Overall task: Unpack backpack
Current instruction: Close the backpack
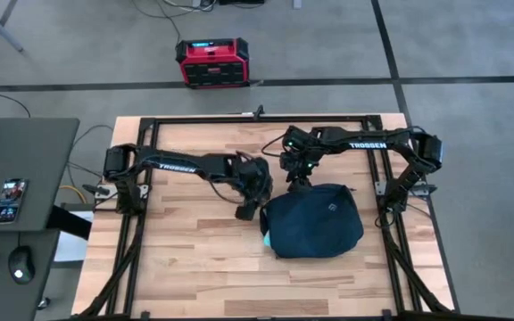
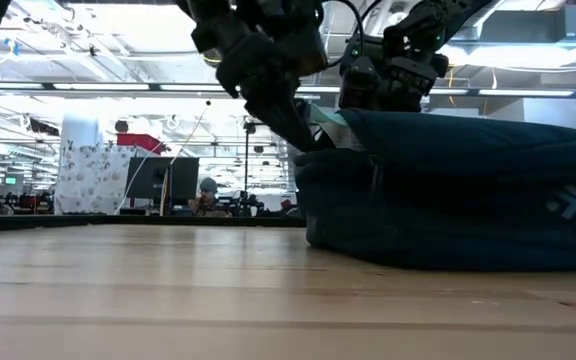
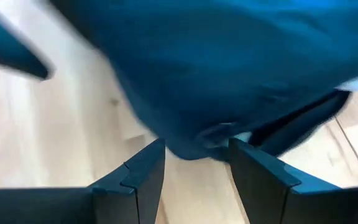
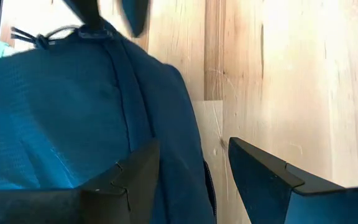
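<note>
Soft navy-teal fabric fills my view: the rounded backpack point(image 1: 314, 220) slumps on the pale plank table point(image 1: 194, 259), right of centre, its cloth creased, a small pale diamond logo facing up. Bare wood lies open along the near edge and to the left. My left gripper point(image 3: 194, 163) sits at the bag's left rim, fingers spread, cloth between them but not pinched. My right gripper point(image 4: 194, 165) hovers at the bag's far edge, fingers parted, one over fabric, one over wood. A red-black box point(image 1: 212, 62) stands on the floor beyond.
</note>
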Robot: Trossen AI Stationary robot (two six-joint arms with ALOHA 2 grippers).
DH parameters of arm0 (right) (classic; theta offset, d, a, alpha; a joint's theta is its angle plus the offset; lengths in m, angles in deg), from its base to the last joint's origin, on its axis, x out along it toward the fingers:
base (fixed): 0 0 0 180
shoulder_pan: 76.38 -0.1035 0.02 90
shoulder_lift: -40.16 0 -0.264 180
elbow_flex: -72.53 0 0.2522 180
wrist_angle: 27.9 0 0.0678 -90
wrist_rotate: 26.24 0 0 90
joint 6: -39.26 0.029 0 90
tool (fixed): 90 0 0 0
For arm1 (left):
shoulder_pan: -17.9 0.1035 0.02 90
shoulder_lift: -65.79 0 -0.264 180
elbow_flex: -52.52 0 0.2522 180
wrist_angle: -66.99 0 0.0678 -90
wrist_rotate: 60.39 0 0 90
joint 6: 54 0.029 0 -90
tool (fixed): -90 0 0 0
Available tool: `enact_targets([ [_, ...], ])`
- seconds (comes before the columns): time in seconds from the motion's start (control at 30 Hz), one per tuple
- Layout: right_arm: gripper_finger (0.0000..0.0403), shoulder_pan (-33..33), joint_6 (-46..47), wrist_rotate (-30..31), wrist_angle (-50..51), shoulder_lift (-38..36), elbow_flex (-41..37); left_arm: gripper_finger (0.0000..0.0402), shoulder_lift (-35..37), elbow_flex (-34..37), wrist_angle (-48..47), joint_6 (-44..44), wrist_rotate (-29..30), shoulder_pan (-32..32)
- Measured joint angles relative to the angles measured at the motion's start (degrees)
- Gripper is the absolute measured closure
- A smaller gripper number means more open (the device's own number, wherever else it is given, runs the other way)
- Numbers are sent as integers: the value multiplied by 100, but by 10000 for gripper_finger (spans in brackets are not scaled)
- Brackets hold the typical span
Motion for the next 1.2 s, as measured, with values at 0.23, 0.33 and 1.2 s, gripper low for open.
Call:
enact_targets([
  [0.23,216,0,-249,3,64,0,0,240,-2,4,223,26,610,-359],
  [0.33,216,0,-306,5,75,0,0,240,-2,4,365,10,789,-494],
  [1.2,216,0,-866,-12,141,-340,4,400,-2,-713,-377,-187,1820,-780],
])
